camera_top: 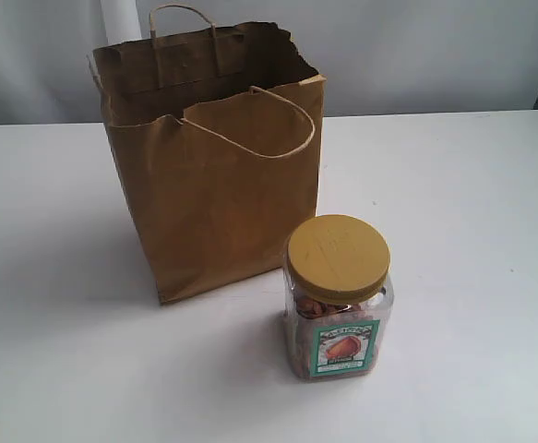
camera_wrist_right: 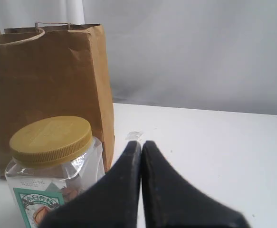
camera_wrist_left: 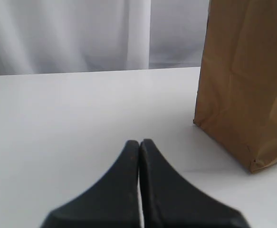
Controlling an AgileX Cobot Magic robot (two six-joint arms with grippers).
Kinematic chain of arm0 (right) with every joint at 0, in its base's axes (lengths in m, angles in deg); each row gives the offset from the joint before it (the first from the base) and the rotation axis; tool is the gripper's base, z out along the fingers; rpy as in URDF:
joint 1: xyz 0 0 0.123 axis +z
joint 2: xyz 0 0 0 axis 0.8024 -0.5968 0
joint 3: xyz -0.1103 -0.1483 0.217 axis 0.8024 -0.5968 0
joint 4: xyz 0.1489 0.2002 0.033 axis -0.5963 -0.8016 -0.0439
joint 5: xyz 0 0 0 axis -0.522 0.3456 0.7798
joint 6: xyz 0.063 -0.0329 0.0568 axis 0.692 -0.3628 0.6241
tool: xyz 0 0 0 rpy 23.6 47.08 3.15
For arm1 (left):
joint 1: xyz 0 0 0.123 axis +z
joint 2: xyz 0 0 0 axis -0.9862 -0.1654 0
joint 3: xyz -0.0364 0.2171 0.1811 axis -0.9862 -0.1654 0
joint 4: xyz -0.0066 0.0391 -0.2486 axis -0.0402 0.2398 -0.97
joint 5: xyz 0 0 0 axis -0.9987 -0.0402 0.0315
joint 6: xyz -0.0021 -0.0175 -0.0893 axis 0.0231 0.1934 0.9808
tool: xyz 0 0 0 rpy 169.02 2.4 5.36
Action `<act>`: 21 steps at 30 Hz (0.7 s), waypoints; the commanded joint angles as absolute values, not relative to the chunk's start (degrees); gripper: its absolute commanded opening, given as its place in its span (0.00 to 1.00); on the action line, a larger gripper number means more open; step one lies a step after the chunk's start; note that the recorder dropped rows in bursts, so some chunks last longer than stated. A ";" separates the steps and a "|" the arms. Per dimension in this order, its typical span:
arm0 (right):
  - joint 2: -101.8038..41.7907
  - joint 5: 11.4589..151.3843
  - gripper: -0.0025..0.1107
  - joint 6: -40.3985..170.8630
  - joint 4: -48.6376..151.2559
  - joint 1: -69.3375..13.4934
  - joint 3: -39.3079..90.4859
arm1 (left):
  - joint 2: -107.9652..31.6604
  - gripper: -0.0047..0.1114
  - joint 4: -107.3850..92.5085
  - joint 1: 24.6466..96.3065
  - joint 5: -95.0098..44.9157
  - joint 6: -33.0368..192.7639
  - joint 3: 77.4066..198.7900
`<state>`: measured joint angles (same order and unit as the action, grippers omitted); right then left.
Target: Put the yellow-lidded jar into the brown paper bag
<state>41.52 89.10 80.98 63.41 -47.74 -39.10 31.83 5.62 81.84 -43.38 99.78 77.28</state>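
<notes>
Table [camera_top: 472, 277]: white. Its far edge is seen against a pale curtain [camera_top: 435, 46]; the near edge and the side edges are cut off in the exterior view.

Bag [camera_top: 213, 212]: stood upright toward the far edge, left of the middle, mouth open. Brown creased paper, ragged torn rim, two cord loop handles [camera_top: 282, 138], the nearer one flopped over the front wall. Only the top of the inner back wall is seen; the bottom of the inside is hidden. In the left wrist view only one lower corner and side of the bag [camera_wrist_left: 245, 85] is taken in, the rest being cut off.

Jar [camera_top: 336, 305]: stood upright on the table outside the bag, just beside the bag's near right corner, toward the near edge. Whether bag and jar touch cannot be told, as the lid [camera_top: 337, 257] overlaps the bag's wall in the exterior view. Clear squarish body, wide mustard-yellow round lid, brown contents, green-bordered label [camera_top: 345, 348] whose print is too small to be read. In the right wrist view the jar's [camera_wrist_right: 52, 156] lower part is cut off and partly covered by a finger.

Left gripper [camera_wrist_left: 139, 142]: seen only in its own wrist view, jaws closed on nothing, over bare table.

Right gripper [camera_wrist_right: 141, 143]: jaws closed on nothing, apart from the jar.
</notes>
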 commanded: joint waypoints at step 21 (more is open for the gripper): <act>41.79 79.24 0.02 81.43 54.23 -48.17 -39.25 | 31.66 0.05 5.41 81.69 -42.81 100.00 77.41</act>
